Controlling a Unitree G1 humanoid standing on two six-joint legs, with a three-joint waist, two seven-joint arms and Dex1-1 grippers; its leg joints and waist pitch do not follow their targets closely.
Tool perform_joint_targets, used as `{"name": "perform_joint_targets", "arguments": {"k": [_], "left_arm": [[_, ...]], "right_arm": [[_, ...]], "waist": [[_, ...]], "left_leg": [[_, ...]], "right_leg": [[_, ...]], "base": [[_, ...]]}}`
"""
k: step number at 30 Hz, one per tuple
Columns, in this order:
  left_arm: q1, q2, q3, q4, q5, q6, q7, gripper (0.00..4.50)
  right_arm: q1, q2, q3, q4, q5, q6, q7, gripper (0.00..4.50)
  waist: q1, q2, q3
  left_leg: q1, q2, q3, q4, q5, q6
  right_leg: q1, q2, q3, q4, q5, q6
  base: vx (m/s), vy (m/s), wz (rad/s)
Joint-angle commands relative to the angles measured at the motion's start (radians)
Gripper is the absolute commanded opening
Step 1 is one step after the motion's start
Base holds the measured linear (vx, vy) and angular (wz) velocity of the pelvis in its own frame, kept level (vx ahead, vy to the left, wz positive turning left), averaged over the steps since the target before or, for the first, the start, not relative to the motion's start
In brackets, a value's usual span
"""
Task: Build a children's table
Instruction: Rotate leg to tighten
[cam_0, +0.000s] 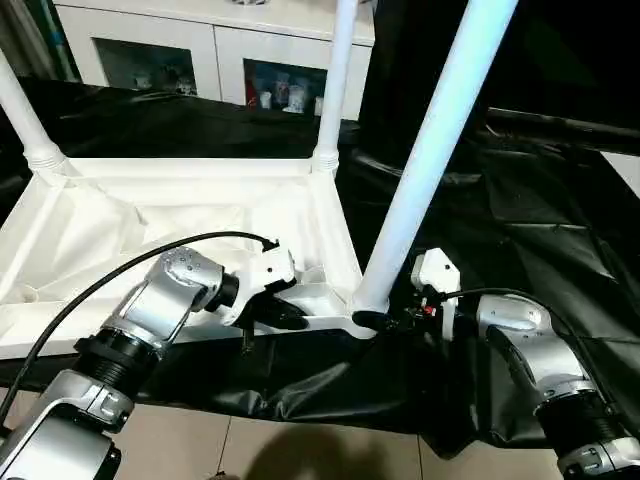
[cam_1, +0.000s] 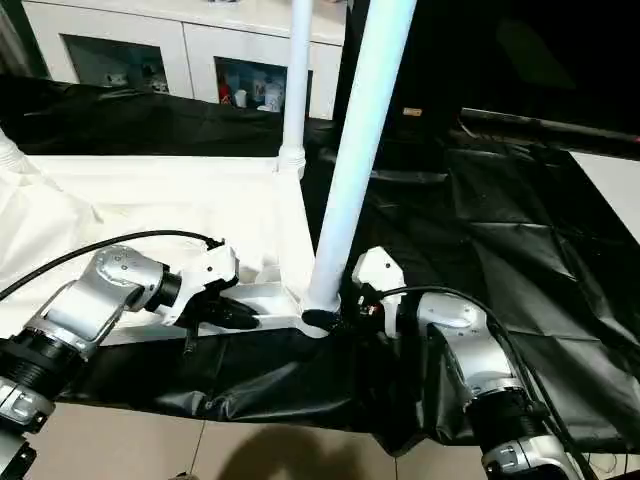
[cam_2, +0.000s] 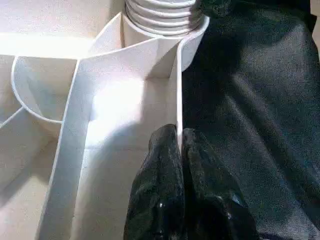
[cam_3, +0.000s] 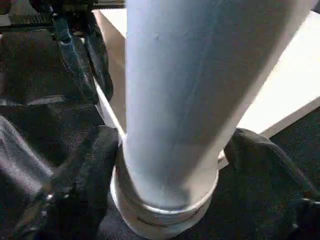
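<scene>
Children's table (cam_0: 180, 225) lies upside down on black-draped work table (cam_0: 540, 220), near edge. Left gripper (cam_2: 179, 145) clenched on tabletop's side wall, steadying. Right gripper (cam_0: 378, 322) wraps base of near-corner leg (cam_0: 430, 160), jaws wide. Best practice: hold rim firm, twist leg squarely into socket (cam_3: 160, 210).

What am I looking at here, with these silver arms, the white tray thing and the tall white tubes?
Those are a humanoid robot's two arms. The two wide pictures come from cameras on its head; the two close ones from cameras on its wrists.

The white plastic children's table top lies upside down on a black-draped work table, with white tubular legs pointing up from its corner sockets.

The left gripper is shut, pinching the top's thin front rim, as the left wrist picture shows. The right gripper sits around the base of the nearest leg, one finger on either side. A white cabinet with glass doors stands behind.
</scene>
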Motion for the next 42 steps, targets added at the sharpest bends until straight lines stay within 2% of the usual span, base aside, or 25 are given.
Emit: {"name": "perform_joint_targets", "arguments": {"k": [1,6,8,11,13,16,17,18,19,20,21,22,23,24,25,28,33,35,38,39,41,42], "left_arm": [[0.012,-0.006,-0.034,-0.021,-0.001,0.008,-0.030,0.00],[0.012,-0.006,-0.035,-0.021,-0.001,0.011,-0.032,0.00],[0.014,-0.006,-0.036,-0.022,0.000,0.014,-0.033,0.00],[0.015,-0.011,-0.034,-0.018,0.003,0.022,-0.023,0.00],[0.012,-0.029,-0.026,-0.004,0.006,0.036,0.009,0.00],[-0.014,-0.090,-0.001,0.063,0.026,0.050,0.124,0.00],[-0.037,-0.128,0.015,0.113,0.041,0.054,0.204,0.00],[-0.048,-0.147,0.022,0.137,0.048,0.055,0.242,0.00],[-0.048,-0.147,0.022,0.137,0.048,0.055,0.242,0.00],[-0.086,-0.201,0.048,0.213,0.061,0.066,0.358,0.00],[-0.096,-0.215,0.054,0.233,0.063,0.070,0.386,0.00],[-0.115,-0.241,0.063,0.269,0.068,0.075,0.434,0.00],[-0.138,-0.270,0.073,0.311,0.076,0.075,0.498,0.00],[-0.151,-0.287,0.078,0.336,0.080,0.072,0.531,0.00],[-0.162,-0.302,0.083,0.357,0.083,0.068,0.559,0.00],[-0.201,-0.355,0.093,0.442,0.101,0.034,0.631,0.00],[-0.209,-0.361,0.061,0.460,0.118,0.016,0.609,0.00],[-0.206,-0.351,0.049,0.456,0.122,0.013,0.585,0.00],[-0.192,-0.324,0.020,0.433,0.128,0.014,0.517,0.00],[-0.183,-0.309,0.008,0.417,0.126,0.013,0.476,0.00],[-0.175,-0.296,-0.002,0.406,0.127,0.015,0.444,0.00],[-0.151,-0.257,-0.028,0.365,0.128,0.018,0.354,0.00]], "right_arm": [[-0.013,-0.007,-0.001,0.010,-0.002,-0.004,0.007,3.23],[-0.011,-0.005,-0.004,0.011,0.002,-0.002,0.008,2.93],[-0.007,-0.004,-0.004,0.013,-0.001,-0.004,0.007,2.67],[-0.001,0.005,-0.016,0.024,-0.003,-0.007,-0.018,2.58],[-0.011,0.041,-0.067,0.055,0.023,0.025,-0.101,2.53],[-0.034,0.094,-0.137,0.142,0.023,0.029,-0.271,2.52],[-0.044,0.121,-0.165,0.181,0.017,0.035,-0.373,2.51],[-0.050,0.134,-0.178,0.198,0.014,0.040,-0.423,2.51],[-0.050,0.134,-0.178,0.198,0.014,0.040,-0.423,2.48],[-0.062,0.167,-0.193,0.243,-0.011,0.047,-0.554,2.48],[-0.066,0.175,-0.195,0.255,-0.019,0.048,-0.587,2.46],[-0.074,0.194,-0.197,0.278,-0.036,0.048,-0.656,2.46],[-0.086,0.221,-0.203,0.305,-0.048,0.052,-0.738,2.46],[-0.096,0.242,-0.211,0.323,-0.051,0.052,-0.788,2.46],[-0.106,0.261,-0.220,0.339,-0.053,0.052,-0.832,2.46],[-0.149,0.325,-0.219,0.390,-0.060,0.038,-0.906,2.46],[-0.152,0.346,-0.206,0.372,-0.037,0.007,-0.828,2.46],[-0.144,0.338,-0.205,0.351,-0.025,-0.004,-0.782,3.02],[-0.130,0.291,-0.172,0.319,-0.050,-0.008,-0.720,3.24],[-0.122,0.265,-0.155,0.299,-0.053,-0.003,-0.667,3.49],[-0.114,0.242,-0.141,0.278,-0.051,0.004,-0.613,3.49],[-0.085,0.179,-0.105,0.211,-0.042,0.016,-0.476,3.49]], "waist": [[0.000,0.008,-0.058],[0.000,0.007,-0.059],[-0.001,0.007,-0.058],[-0.002,0.007,-0.059],[-0.004,0.008,-0.057],[-0.009,0.008,-0.055],[-0.011,0.009,-0.054],[-0.011,0.009,-0.054],[-0.013,0.007,-0.055],[-0.014,0.009,-0.055],[-0.014,0.011,-0.055],[-0.014,0.009,-0.057],[-0.014,0.010,-0.058],[-0.014,0.011,-0.058],[-0.014,0.009,-0.059],[-0.014,0.011,-0.059],[-0.012,0.010,-0.059],[-0.011,0.009,-0.059],[-0.010,0.005,-0.058],[-0.010,0.005,-0.058],[-0.013,0.006,-0.059],[-0.012,0.005,-0.058]], "left_leg": [[0.000,0.025,0.001,-0.070,-0.178,0.031],[-0.001,0.024,0.001,-0.069,-0.176,0.031],[-0.001,0.023,0.002,-0.069,-0.177,0.030],[-0.001,0.023,0.001,-0.069,-0.177,0.030],[-0.002,0.023,0.001,-0.071,-0.193,0.024],[0.002,0.021,-0.001,-0.070,-0.226,0.004],[0.003,0.020,-0.002,-0.070,-0.241,-0.001],[0.003,0.020,-0.002,-0.070,-0.241,-0.001],[0.009,0.018,-0.003,-0.069,-0.263,-0.008],[0.004,0.017,-0.005,-0.069,-0.254,-0.009],[0.004,0.015,-0.003,-0.069,-0.245,-0.010],[0.007,0.014,-0.003,-0.067,-0.247,-0.014],[-0.001,0.013,-0.005,-0.068,-0.239,-0.012],[-0.001,0.011,-0.003,-0.068,-0.233,-0.011],[0.006,0.013,-0.004,-0.067,-0.247,-0.010],[0.002,0.010,-0.003,-0.067,-0.252,0.000],[0.001,0.015,-0.006,-0.071,-0.275,0.011],[-0.001,0.015,-0.006,-0.072,-0.268,0.016],[-0.007,0.015,-0.005,-0.073,-0.250,0.024],[-0.010,0.015,-0.007,-0.074,-0.247,0.025],[-0.008,0.015,-0.005,-0.072,-0.236,0.031],[-0.007,0.016,-0.006,-0.072,-0.233,0.036]], "right_leg": [[0.062,-0.058,0.060,-0.061,-0.252,-0.168],[0.063,-0.059,0.060,-0.063,-0.262,-0.164],[0.063,-0.058,0.060,-0.063,-0.268,-0.162],[0.063,-0.059,0.060,-0.063,-0.267,-0.162],[0.062,-0.059,0.060,-0.066,-0.289,-0.161],[0.057,-0.061,0.056,-0.077,-0.377,-0.137],[0.055,-0.060,0.055,-0.082,-0.415,-0.121],[0.055,-0.060,0.055,-0.082,-0.415,-0.121],[0.050,-0.061,0.053,-0.090,-0.455,-0.107],[0.054,-0.061,0.053,-0.087,-0.454,-0.101],[0.049,-0.059,0.054,-0.092,-0.455,-0.094],[0.048,-0.058,0.054,-0.092,-0.451,-0.092],[0.055,-0.059,0.054,-0.088,-0.439,-0.086],[0.052,-0.058,0.055,-0.090,-0.432,-0.082],[0.047,-0.059,0.054,-0.092,-0.439,-0.082],[0.047,-0.057,0.053,-0.094,-0.440,-0.071],[0.051,-0.060,0.053,-0.093,-0.430,-0.074],[0.052,-0.059,0.054,-0.091,-0.412,-0.080],[0.058,-0.060,0.055,-0.087,-0.394,-0.085],[0.062,-0.061,0.054,-0.089,-0.410,-0.081],[0.060,-0.061,0.055,-0.089,-0.405,-0.089],[0.062,-0.061,0.055,-0.090,-0.400,-0.092]], "base": [[0.000,0.000,0.00],[0.000,0.000,0.00],[0.000,0.000,0.00],[0.000,0.000,0.00],[0.000,0.000,0.00],[0.000,0.000,0.00],[0.000,0.000,0.00],[0.000,0.000,0.00],[0.000,0.000,0.00],[0.000,0.000,0.00],[0.000,0.000,0.00],[0.000,0.000,0.00],[0.000,0.000,0.00],[0.000,0.000,0.00],[0.000,0.000,0.00],[0.000,0.000,0.00],[0.000,0.000,0.00],[0.000,0.000,0.00],[0.000,0.000,0.00],[0.000,0.000,0.00],[0.000,0.000,0.00],[0.000,0.000,0.00]]}}
